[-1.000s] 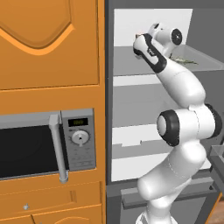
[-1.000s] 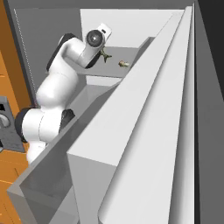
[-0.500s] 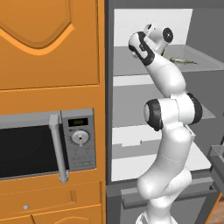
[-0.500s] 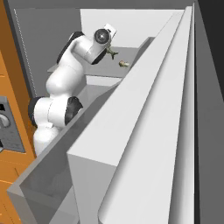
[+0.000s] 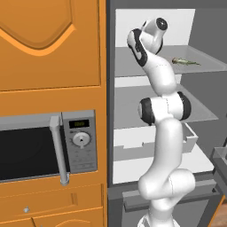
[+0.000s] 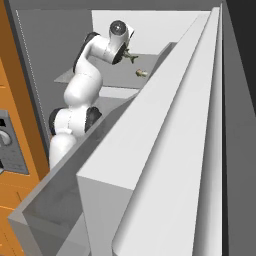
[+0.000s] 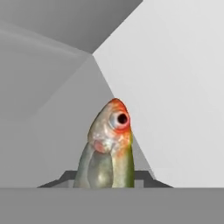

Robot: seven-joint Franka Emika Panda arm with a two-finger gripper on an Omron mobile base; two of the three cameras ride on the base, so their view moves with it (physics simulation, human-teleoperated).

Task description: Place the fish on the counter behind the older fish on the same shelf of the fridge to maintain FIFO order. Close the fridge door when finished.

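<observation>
My gripper (image 7: 105, 178) is shut on the fish (image 7: 108, 146), a greenish-silver one with an orange head that points away from the hand at the fridge's white back corner. From the right base view the gripper (image 6: 126, 55) reaches over the top shelf (image 6: 75, 76), the held fish (image 6: 132, 58) sticking out past it. The older fish (image 5: 185, 61) lies on the same shelf (image 5: 128, 66), nearer the front right; it is also the small older fish (image 6: 142, 73). The fridge (image 5: 111, 133) stands open, its fridge door (image 6: 165, 150) swung out to the right. The counter is out of view.
Orange cabinets (image 5: 48, 44) and a built-in microwave (image 5: 44, 146) stand left of the fridge. Lower shelves (image 5: 133, 95) and a white drawer (image 5: 133, 137) sit under the top shelf. The door's grey bins (image 6: 55, 210) jut out in the right base view.
The arm has straightened upward and the hand has swung higher and deeper over the top shelf, carrying the fish. The older fish has not moved.
</observation>
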